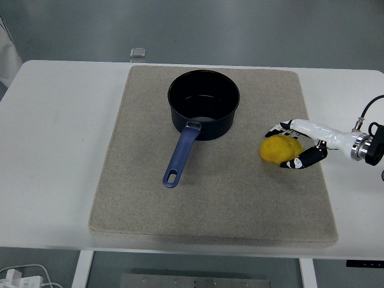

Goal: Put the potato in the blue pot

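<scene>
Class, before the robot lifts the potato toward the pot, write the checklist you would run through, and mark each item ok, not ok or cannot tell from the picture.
1. Right hand wraps the potato, fingers on both sides: ok.
2. Grip firm enough to lift: cannot tell.
3. Pot stands upright on the mat, mouth open: ok.
4. Pot holds nothing that blocks the drop: ok, the inside looks bare.
5. Path from potato to pot over the mat is free of things: ok.
6. Pot handle points toward the near edge, away from the hand's path: ok.
</scene>
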Controlling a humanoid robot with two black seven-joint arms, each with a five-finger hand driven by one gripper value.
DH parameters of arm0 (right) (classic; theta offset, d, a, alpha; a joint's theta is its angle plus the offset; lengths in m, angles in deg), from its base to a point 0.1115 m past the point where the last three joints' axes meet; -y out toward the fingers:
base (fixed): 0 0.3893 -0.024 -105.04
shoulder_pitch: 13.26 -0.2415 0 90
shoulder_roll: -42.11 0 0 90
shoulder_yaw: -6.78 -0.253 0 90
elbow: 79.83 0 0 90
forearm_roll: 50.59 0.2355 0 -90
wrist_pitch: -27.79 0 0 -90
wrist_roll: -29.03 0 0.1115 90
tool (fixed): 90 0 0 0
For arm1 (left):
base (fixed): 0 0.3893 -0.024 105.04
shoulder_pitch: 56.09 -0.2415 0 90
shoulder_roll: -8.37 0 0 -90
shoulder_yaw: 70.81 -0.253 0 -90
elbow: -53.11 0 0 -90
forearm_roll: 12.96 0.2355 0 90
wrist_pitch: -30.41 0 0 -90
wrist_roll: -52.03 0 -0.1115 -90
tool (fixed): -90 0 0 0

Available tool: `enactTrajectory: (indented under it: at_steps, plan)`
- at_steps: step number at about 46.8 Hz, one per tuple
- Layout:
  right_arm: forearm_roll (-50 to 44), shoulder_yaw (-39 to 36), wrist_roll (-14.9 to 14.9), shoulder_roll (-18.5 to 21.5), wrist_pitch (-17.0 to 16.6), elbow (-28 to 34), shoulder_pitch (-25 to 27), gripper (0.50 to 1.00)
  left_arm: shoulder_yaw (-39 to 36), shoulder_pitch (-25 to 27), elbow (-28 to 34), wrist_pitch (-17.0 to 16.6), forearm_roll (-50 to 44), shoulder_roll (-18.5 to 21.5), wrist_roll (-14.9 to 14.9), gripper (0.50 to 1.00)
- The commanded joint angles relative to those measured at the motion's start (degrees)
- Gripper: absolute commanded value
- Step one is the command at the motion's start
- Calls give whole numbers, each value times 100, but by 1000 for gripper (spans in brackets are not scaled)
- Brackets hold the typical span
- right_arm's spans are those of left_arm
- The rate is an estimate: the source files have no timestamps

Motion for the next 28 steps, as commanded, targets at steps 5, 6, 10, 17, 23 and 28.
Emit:
enactTrajectory:
  at_steps: [5,6,10,17,23,28]
  plan:
    - [5,-8,0,-23,4,3,-10,500,-7,0,0,3,0,0,0,1000]
    - [5,-8,0,-23,-5,-6,-10,500,-7,0,0,-5,0,0,0,1000]
    - [5,-8,0,-23,4,-6,-10,500,-7,0,0,3,0,0,0,1000]
    - [5,-43,0,-84,-31,3,-107,500,1,0,0,3,0,0,0,1000]
    - [13,-52,18,-295,-75,12,-440,500,1,0,0,3,0,0,0,1000]
    - [22,-61,18,-462,-251,73,-730,500,-7,0,0,3,0,0,0,1000]
